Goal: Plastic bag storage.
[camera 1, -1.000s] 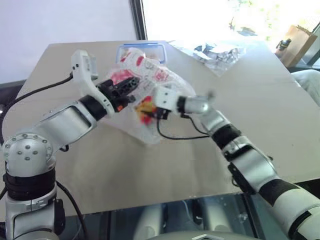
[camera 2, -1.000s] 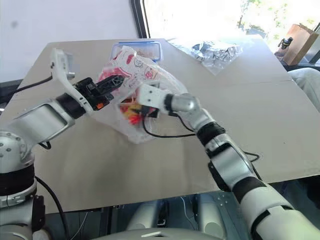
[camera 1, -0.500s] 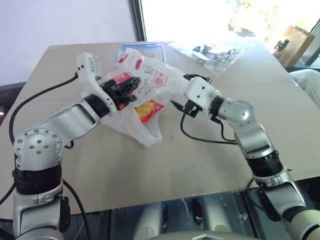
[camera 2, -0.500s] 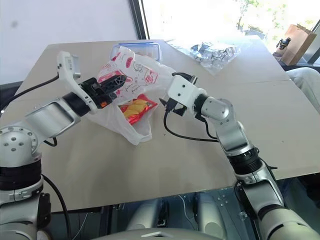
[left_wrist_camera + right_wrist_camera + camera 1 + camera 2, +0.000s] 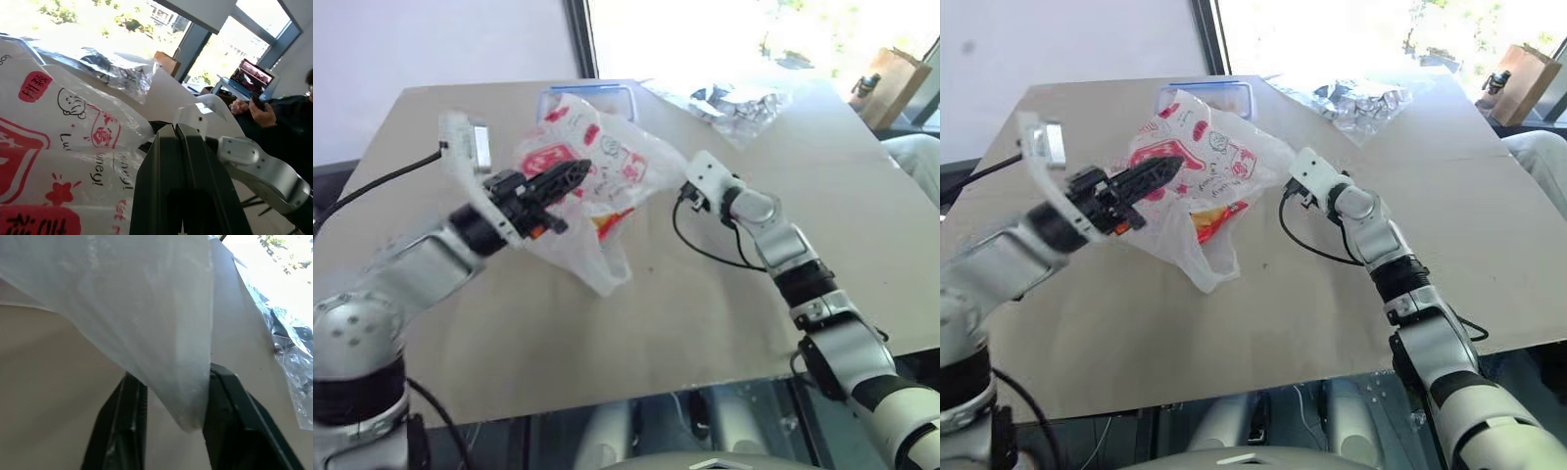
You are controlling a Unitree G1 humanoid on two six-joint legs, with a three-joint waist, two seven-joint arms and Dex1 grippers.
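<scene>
Left gripper (image 5: 570,176), fingers pressed together, hovers empty over the plastic bag (image 5: 607,166). Right gripper (image 5: 171,406) reaches level to the bag's right edge; its wrist view shows a bag corner hanging between parted fingers (image 5: 124,431), perhaps not yet clamped. A red packet (image 5: 1214,217) sits inside.

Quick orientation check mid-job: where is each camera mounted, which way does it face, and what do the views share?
Head stereo pair: looks forward and down on the table; both arms show, left claw shut, empty, above the plastic bag.
Left wrist: looks along its shut fingers past the bag's print toward the windows.
Right wrist: looks along its fingers at a bag corner hanging between them.
Shared: the bag.
</scene>
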